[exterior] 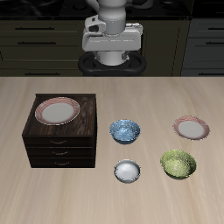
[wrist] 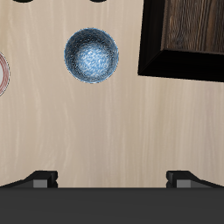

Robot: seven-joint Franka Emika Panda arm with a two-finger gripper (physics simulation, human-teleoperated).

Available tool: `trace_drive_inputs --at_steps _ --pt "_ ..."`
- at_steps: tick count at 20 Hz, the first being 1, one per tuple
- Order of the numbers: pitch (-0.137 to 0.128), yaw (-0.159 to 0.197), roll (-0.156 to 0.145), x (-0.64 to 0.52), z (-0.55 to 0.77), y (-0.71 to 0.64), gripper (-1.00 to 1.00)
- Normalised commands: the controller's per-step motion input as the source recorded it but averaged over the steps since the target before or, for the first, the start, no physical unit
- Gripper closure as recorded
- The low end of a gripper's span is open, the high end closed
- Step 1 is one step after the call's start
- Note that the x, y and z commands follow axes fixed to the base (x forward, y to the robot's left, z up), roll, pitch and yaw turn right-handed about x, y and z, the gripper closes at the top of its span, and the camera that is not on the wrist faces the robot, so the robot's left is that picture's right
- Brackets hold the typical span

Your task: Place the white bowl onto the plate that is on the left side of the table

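Three bowls sit in a loose cluster on the wide light beige wood-grain table point(exterior: 112, 197). The small plain white bowl point(exterior: 127, 171) with its pale greyish inside rests nearest the table's front edge, touching nothing. Just behind it stands the blue patterned bowl point(exterior: 125, 131), and beside it the green speckled bowl point(exterior: 178, 164), both near but apart from it. Behind the green bowl lies a flat pink-rimmed white plate point(exterior: 192, 128) on the tabletop, its face bare. A second pink-rimmed plate point(exterior: 58, 110) lies on top of the small dark wooden drawer cabinet point(exterior: 61, 144), which stands on the other side of the bowls.

The robot's two-finger gripper point(exterior: 112, 59) hangs high at the back of the table, well apart from every dish. In the wrist view its fingers point(wrist: 41, 178) stand wide apart with nothing between them, above bare wood; the blue bowl, the cabinet's corner and a sliver of plate rim show there, and so does a dark sliver of the white bowl's edge.
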Motion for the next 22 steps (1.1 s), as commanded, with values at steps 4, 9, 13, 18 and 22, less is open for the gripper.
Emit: trace_drive_inputs --at_steps 4,9,13,18,22 --pt "-0.001 0.0 0.01 0.29 -0.03 0.02 -1.0" --pt "-0.013 -0.011 0.01 0.25 0.01 0.06 -1.0" --pt "-0.023 -0.007 -0.019 0.41 0.09 0.02 -1.0" --pt "0.007 -0.015 -0.006 0.56 0.01 -0.06 -1.0" --pt "-0.008 -0.011 -0.022 0.61 -0.04 -0.03 -1.0"
